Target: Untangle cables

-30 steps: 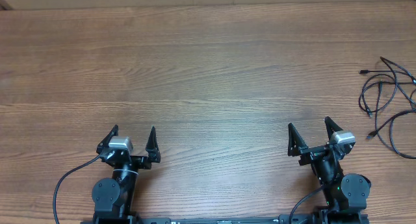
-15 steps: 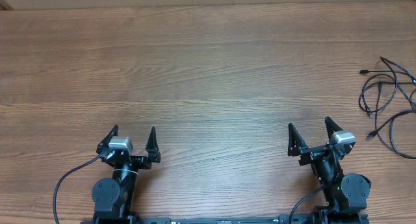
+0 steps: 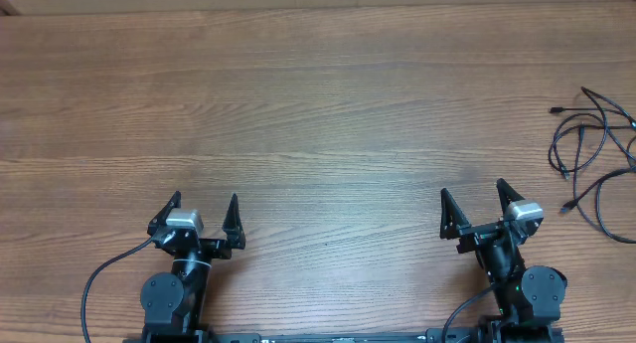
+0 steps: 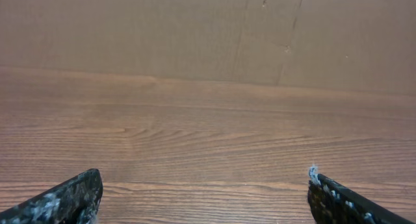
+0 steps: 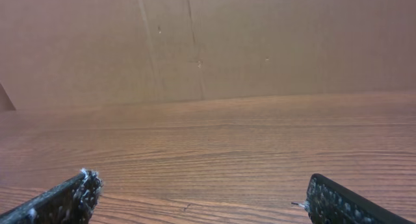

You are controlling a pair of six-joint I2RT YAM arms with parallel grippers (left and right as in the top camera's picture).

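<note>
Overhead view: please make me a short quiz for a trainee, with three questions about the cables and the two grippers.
1. Where do the cables lie on the table? A) at the far right B) in the middle C) at the far left
2. True or false: the left gripper holds a cable.
3. Fill in: the jaws of the right gripper stand ____.
Key: 1 A; 2 false; 3 open.
</note>
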